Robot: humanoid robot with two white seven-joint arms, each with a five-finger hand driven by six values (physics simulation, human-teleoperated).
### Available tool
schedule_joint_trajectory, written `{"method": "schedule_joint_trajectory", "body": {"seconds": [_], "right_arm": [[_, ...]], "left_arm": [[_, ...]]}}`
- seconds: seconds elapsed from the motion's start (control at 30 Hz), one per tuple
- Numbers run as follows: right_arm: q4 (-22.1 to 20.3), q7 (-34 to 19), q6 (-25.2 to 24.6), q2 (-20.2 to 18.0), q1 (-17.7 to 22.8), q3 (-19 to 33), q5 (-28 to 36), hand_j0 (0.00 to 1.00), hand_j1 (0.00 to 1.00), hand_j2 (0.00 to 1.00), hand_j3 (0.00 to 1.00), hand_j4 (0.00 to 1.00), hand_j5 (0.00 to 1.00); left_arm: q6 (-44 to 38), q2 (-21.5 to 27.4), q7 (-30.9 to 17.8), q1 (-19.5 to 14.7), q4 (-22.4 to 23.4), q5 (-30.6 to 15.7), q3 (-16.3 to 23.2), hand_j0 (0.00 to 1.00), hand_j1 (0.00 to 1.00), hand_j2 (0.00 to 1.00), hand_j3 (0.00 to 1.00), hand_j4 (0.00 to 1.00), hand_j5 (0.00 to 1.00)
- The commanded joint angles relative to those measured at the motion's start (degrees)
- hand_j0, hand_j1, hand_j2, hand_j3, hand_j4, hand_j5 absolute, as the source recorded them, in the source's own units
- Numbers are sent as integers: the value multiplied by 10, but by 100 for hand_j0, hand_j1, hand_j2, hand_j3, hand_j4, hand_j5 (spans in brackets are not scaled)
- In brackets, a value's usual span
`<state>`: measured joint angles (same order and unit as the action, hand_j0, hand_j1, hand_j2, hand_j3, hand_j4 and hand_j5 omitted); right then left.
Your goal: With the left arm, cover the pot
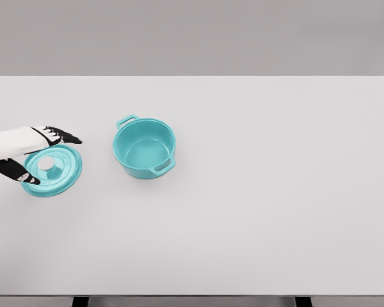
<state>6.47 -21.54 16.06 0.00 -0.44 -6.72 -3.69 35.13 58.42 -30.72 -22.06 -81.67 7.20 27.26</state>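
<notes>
A teal pot [144, 148] with two side handles stands uncovered on the white table [262, 192], left of the middle. Its teal lid [57, 173], with a pale knob [46, 164] on top, lies flat on the table to the pot's left. My left hand [41, 157] comes in from the left edge and hovers over the lid's left side. Its dark fingers [65, 136] are spread along the lid's far rim and the thumb [20, 174] sits near the lid's near rim, around the knob but not closed on it. The right arm is out of view.
The table's far edge meets a grey wall. The near edge runs along the bottom of the picture, with two dark legs [80, 301] below it.
</notes>
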Motion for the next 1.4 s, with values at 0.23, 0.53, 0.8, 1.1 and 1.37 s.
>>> {"method": "schedule_joint_trajectory", "body": {"seconds": [0.23, 0.53, 0.8, 1.1, 1.37], "right_arm": [[-1, 0, 0, 0, 2, 0, -1, 100, 100, 100, 100, 100, 100], [-1, 0, 0, 0, 2, 0, -1, 100, 100, 100, 100, 100, 100], [0, 0, 0, 0, 2, 0, -1, 100, 100, 100, 100, 100, 100], [0, -1, 0, 0, 2, 0, -1, 100, 100, 100, 100, 100, 100], [0, 0, 0, 0, 2, 0, -1, 100, 100, 100, 100, 100, 100]], "left_arm": [[-1, -20, 0, -46, 92, 41, 17, 100, 100, 100, 100, 100, 100], [-1, -72, 1, -68, 138, 86, 17, 100, 100, 100, 100, 100, 100], [-1, -71, 4, -68, 136, 83, 17, 100, 100, 100, 100, 100, 100], [-1, -70, 6, -68, 133, 80, 17, 100, 100, 100, 100, 100, 100], [-1, -69, 6, -65, 134, 84, 18, 100, 100, 100, 100, 100, 100]]}}
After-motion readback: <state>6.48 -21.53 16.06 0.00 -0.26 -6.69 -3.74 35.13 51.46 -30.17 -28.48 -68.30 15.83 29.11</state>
